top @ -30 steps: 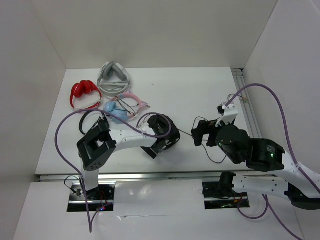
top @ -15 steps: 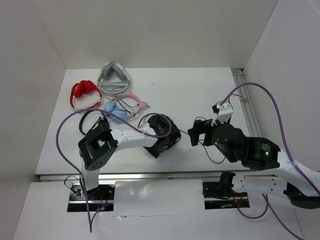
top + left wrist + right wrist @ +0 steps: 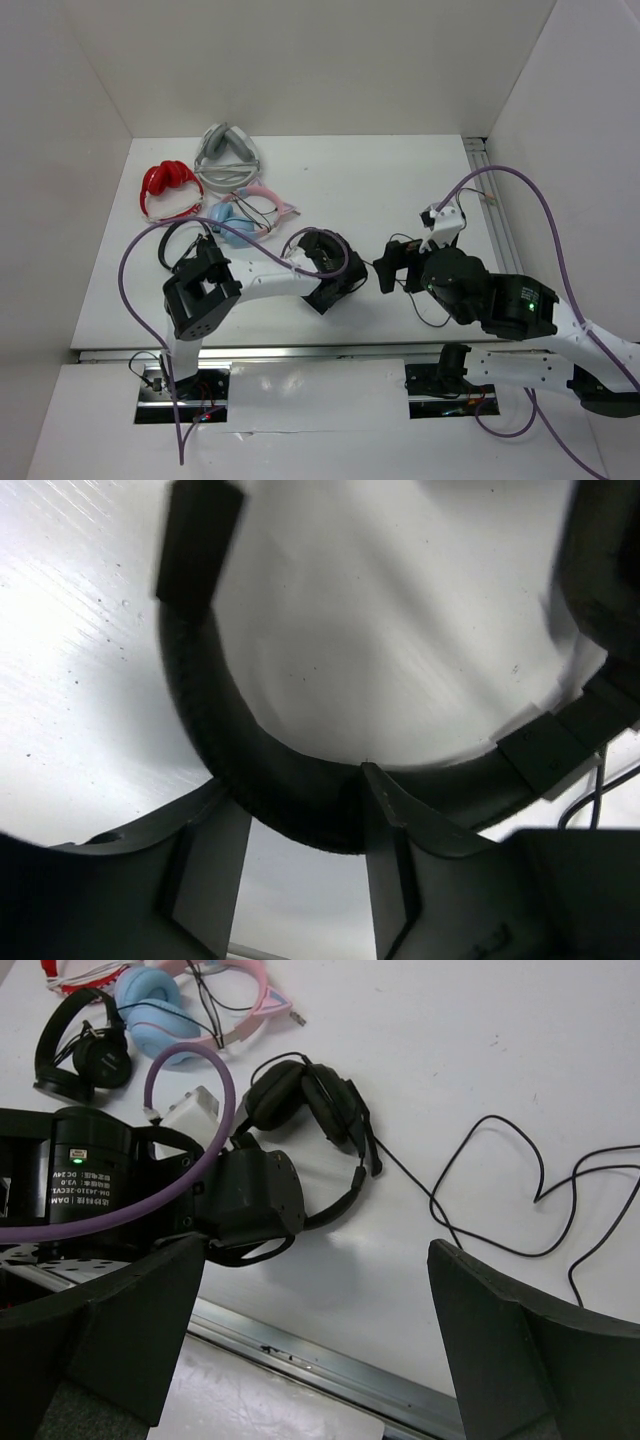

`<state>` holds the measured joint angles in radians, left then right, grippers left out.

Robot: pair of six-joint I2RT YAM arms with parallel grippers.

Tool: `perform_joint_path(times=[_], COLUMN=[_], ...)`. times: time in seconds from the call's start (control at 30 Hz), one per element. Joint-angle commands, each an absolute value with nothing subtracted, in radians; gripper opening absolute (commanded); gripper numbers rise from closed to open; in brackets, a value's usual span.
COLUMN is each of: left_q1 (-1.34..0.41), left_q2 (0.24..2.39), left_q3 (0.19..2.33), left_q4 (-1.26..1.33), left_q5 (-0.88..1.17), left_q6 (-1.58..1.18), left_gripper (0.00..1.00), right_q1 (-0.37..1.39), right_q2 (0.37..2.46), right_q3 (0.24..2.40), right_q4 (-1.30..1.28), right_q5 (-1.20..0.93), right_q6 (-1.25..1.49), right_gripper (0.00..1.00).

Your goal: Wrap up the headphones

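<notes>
The large black headphones (image 3: 335,255) lie at the table's middle, ear cups (image 3: 300,1095) together. Their thin cable (image 3: 480,1190) trails right in loose loops on the table and also shows in the top view (image 3: 432,318). My left gripper (image 3: 320,298) is closing on the padded band (image 3: 300,815), which sits between its fingers (image 3: 395,880); the right wrist view shows that gripper's black body (image 3: 250,1195) over the band. My right gripper (image 3: 385,270) is wide open and empty, just right of the headphones, above the table (image 3: 318,1260).
At the back left lie a red pair (image 3: 168,185), a grey pair (image 3: 228,155), a pink-and-blue pair (image 3: 240,215) and a smaller black pair (image 3: 180,240). A metal rail (image 3: 330,1360) runs along the near edge. White walls enclose the table.
My right gripper has moved left, closer to the headphones. My left arm has shifted slightly right with its gripper closing on the band.
</notes>
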<state>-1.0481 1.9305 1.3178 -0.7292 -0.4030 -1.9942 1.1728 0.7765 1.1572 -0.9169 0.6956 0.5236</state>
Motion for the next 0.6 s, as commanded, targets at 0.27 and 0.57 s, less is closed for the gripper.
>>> perform_joint_path(times=[0.27, 0.57], left_q1=[-1.039, -1.049], left_q2=[1.809, 1.454], left_q3=[1.174, 1.152], left_q4=[-0.903, -1.311], left_q5=[-0.42, -0.789], left_q6=[-2.378, -2.183], left_gripper=[0.0, 0.0], right_q1=[1.172, 1.172], right_q2=[0.758, 0.784], right_q3=[1.158, 1.128], right_q4=[-0.862, -0.763], right_q5=[0.686, 0.686], right_q6=[0.505, 0.486], right_gripper=[1.0, 1.0])
